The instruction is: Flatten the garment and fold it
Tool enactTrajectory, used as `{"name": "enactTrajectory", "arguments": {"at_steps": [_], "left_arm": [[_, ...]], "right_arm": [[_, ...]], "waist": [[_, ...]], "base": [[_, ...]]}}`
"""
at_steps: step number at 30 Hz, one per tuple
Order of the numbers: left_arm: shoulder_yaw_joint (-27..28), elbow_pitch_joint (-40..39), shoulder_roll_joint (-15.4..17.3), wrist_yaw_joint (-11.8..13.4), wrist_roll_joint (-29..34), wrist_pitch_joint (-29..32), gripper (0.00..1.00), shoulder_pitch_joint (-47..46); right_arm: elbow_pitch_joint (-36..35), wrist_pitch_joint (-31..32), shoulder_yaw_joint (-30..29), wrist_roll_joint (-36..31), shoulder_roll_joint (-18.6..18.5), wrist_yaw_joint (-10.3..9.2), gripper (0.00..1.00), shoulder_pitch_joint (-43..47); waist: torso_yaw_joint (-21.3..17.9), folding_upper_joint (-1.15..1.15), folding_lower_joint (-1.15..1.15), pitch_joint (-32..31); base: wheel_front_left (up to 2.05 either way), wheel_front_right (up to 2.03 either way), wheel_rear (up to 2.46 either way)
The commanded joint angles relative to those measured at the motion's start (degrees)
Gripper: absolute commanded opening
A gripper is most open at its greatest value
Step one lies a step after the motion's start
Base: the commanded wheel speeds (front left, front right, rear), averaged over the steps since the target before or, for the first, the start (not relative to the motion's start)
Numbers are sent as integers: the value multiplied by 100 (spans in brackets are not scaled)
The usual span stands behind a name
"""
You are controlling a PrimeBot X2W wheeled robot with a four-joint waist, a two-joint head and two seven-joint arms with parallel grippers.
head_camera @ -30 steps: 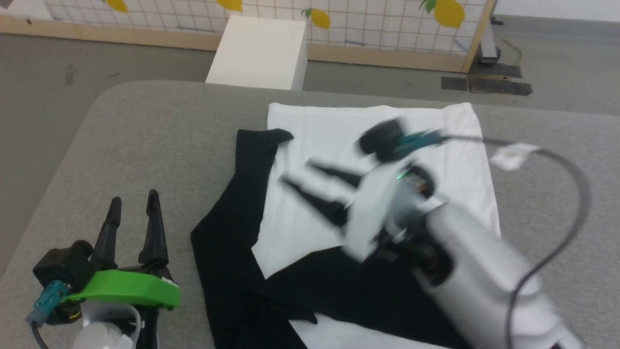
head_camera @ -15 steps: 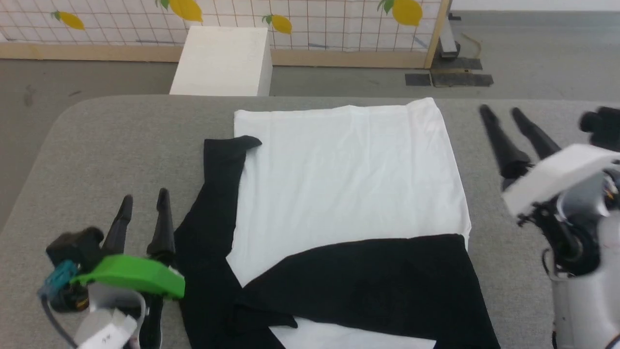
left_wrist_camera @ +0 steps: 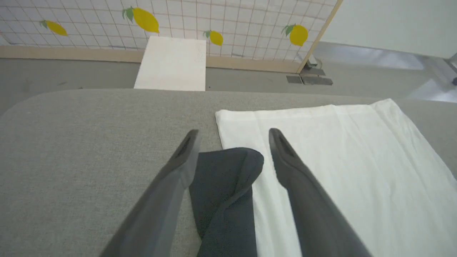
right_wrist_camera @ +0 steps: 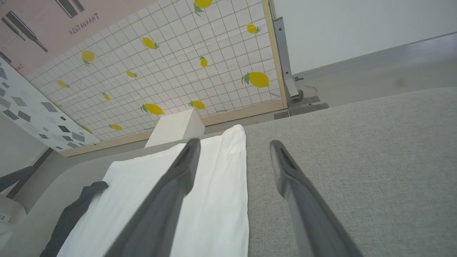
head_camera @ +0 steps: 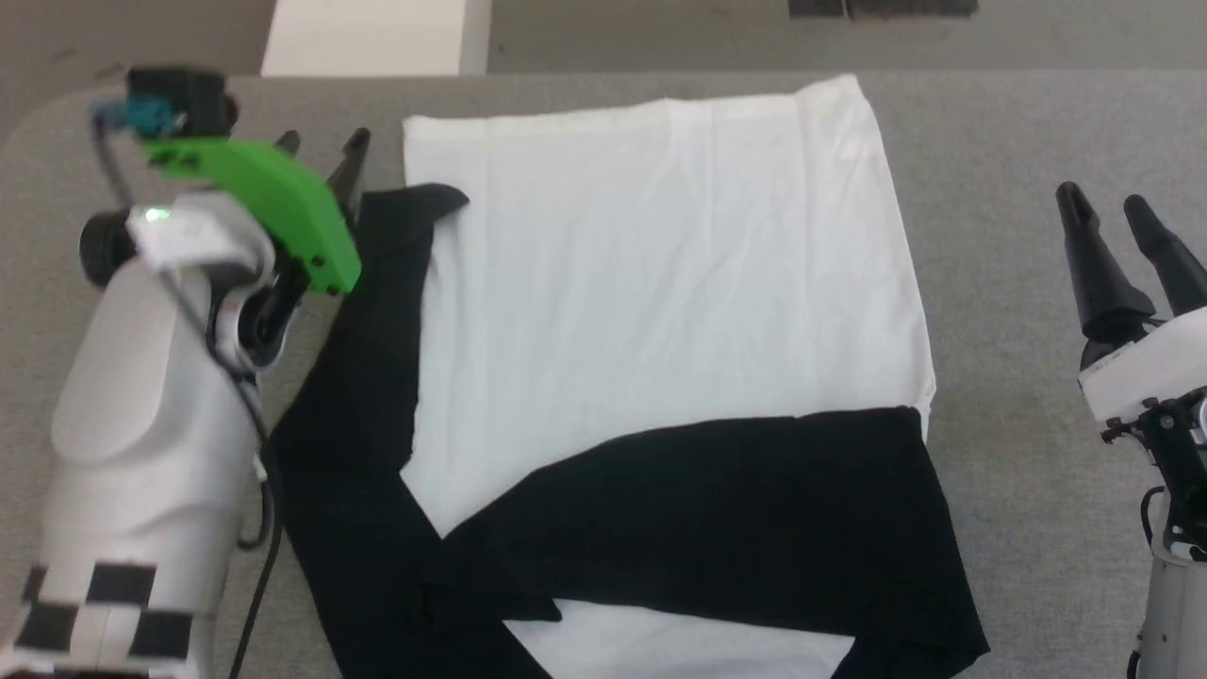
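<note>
The garment [head_camera: 660, 283] is lying spread on the grey desk [head_camera: 1018, 123], its white body smoothed flat and its straight edge reaching toward the desk's far side; the left sleeve [head_camera: 368, 377], black, is running along the body's left side, its cuff [head_camera: 429, 200] curling onto the white cloth; the other sleeve [head_camera: 717, 519] is lying folded across the near part of the body. The left gripper [head_camera: 322, 149] is hovering at that cuff, fingers [left_wrist_camera: 178, 167] spread wide and holding nothing; from the left wrist the cuff is showing between them, though I cannot tell whether they are touching the cloth. The right gripper [head_camera: 1103, 203] is standing over bare desk just right of the garment, its fingers [right_wrist_camera: 178, 178] wide apart and empty.
</note>
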Motion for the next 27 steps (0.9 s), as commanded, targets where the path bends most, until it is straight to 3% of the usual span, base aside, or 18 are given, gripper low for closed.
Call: {"name": "enactTrajectory", "arguments": {"at_steps": [1,5,9,17,18,19,20,21,27], "left_arm": [[-165,168,26,-80,52,339,100,-301],[-560,634,-20,-152,58,1488,100,-861],[-779,907,41,-73,176,2171,100,-1135],[-891,1059,158,50,362,2108,100,-1257],[-872,1072,157,88,365,2051,96,-1265],[-856,1092,148,120,365,1984,42,-1275],[-842,1124,132,133,345,1962,25,-1276],[-827,1144,122,141,332,1899,0,-1282],[-778,1290,23,120,206,1741,0,-1304]], "right_arm": [[-67,14,-20,52,13,-8,100,-21],[-124,16,-57,111,13,-8,100,-48],[-156,17,-32,160,14,-8,100,-35],[-236,-6,-39,184,14,-8,100,-36],[-243,1,-32,185,14,-8,100,-40],[-250,10,-26,184,14,-8,100,-47],[-250,17,-15,177,14,-8,100,-53],[-248,29,5,169,14,-8,100,-57],[-209,68,40,118,15,-8,100,-71]], "waist": [[-207,0,0,510],[-294,0,0,711],[-365,0,0,854],[-371,0,0,984],[-363,0,0,992],[-352,0,0,1001],[-344,0,0,1001],[-335,0,0,999],[-264,0,0,958]], "base": [[0,0,0],[0,0,0],[0,0,0],[0,0,0],[0,0,0],[0,0,0],[0,0,0],[0,0,0],[0,0,0]]}}
